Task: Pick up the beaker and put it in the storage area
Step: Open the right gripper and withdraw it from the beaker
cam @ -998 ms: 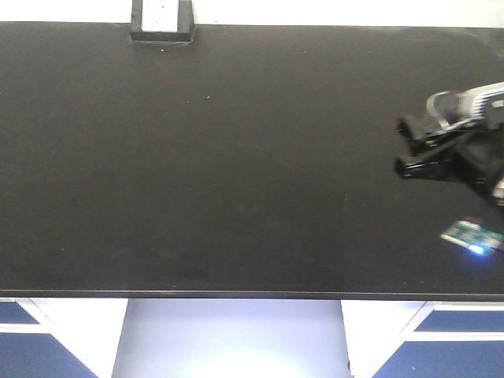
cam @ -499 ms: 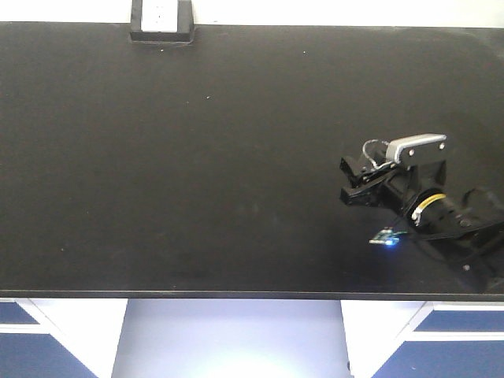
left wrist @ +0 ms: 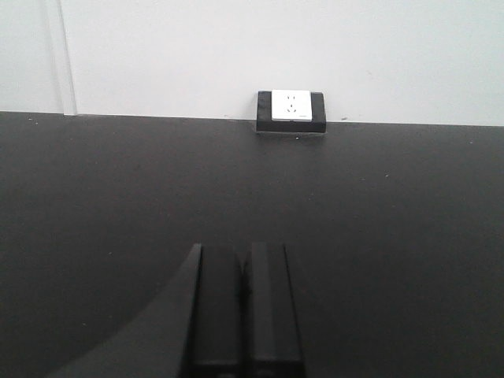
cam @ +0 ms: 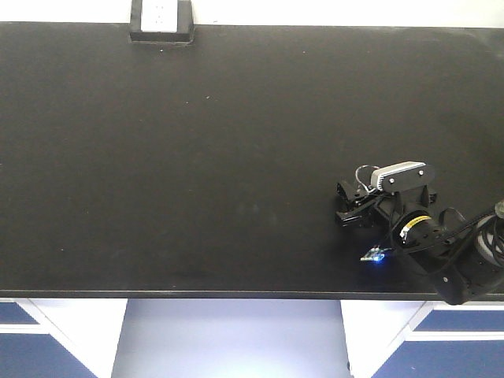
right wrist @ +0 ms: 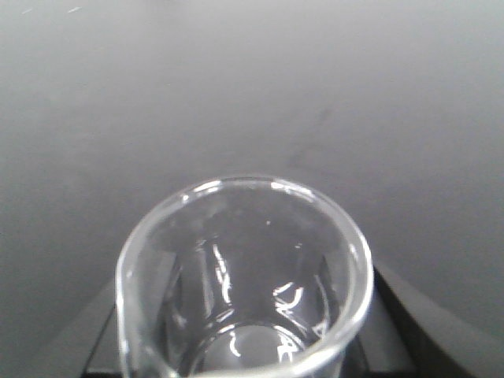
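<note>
From the front view I see a wide matte-black benchtop point(cam: 197, 157), the storage area, with a small white socket box point(cam: 161, 20) in a black frame at its far edge against the wall. My right gripper point(cam: 344, 203) sits low over the near right part of the bench, its arm reaching in from the right edge, which I judge is the approach for setting its load down on open surface well apart from the socket box

In the right wrist view, a clear glass beaker point(right wrist: 244, 279) fills the lower frame, mouth facing the camera, rim round and glinting. Dark gripper parts show on both sides of its lower body, so I judge the right fingers are closed around the glass, spread only as far as its width. I cannot tell from any view whether its base touches the bench yet; in the front view the glass itself is too faint to pick out

In the left wrist view, my left gripper point(left wrist: 242, 311) points toward the socket box across bare bench, its two black fingers pressed together with nothing between them; it appears parked out of the way
</note>
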Robot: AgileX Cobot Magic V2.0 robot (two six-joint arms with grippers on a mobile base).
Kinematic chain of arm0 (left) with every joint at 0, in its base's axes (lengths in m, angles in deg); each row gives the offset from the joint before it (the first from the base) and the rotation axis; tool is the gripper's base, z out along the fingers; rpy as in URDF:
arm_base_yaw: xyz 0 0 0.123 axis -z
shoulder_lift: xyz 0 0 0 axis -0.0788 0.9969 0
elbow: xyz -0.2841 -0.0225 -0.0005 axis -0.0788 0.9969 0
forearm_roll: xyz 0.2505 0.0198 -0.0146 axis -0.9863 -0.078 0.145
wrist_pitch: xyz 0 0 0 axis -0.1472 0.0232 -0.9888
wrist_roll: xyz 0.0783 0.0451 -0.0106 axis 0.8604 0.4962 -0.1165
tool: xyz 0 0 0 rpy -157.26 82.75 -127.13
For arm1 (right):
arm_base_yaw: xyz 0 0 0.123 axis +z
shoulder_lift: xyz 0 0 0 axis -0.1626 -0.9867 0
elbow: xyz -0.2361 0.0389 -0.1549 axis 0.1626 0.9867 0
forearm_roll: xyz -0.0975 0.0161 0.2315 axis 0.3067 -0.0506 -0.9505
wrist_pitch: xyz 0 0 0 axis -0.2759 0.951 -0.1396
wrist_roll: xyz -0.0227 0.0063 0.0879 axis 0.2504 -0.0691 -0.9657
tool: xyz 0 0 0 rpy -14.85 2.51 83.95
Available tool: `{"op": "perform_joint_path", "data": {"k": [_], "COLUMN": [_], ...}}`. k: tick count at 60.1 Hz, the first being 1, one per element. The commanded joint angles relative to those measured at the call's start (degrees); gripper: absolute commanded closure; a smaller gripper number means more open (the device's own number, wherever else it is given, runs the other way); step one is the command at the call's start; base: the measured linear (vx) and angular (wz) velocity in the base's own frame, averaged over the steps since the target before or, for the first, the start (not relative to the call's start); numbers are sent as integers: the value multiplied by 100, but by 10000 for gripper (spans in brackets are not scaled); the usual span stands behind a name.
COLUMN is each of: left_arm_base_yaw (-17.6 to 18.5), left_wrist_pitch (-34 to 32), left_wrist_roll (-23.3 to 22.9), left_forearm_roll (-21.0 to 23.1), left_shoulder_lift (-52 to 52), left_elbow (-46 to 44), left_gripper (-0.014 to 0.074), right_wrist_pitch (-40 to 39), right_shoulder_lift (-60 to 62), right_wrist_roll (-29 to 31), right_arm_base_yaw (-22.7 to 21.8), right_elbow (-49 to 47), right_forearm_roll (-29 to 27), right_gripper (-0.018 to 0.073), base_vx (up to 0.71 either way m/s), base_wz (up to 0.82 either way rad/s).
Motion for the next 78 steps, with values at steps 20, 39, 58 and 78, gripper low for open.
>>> {"op": "perform_joint_path", "data": {"k": [20,39,58,78], "left_arm_base_yaw": [44,44,44,44], "left_wrist_pitch": [-481,-481,-481,-481], "left_wrist_roll": [-33,-33,-33,-33], "left_forearm_roll": [30,30,30,30], "left_shoulder_lift": [-104,-104,-104,-104], "left_elbow": [125,125,125,125], "left_gripper": [605,605,605,605], "right_wrist_pitch": [-931,-920,-892,-930], "right_shoulder_lift": [0,0,333,1246], "right_wrist_roll": [100,50,52,29], "right_arm_base_yaw": [2,2,2,2], "right_elbow": [-38,-34,697,1872], "right_forearm_roll": [-197,-202,-615,-632], "right_gripper": [381,0,-27,40], "base_vx": [0,0,0,0], "base_wz": [0,0,0,0]}}
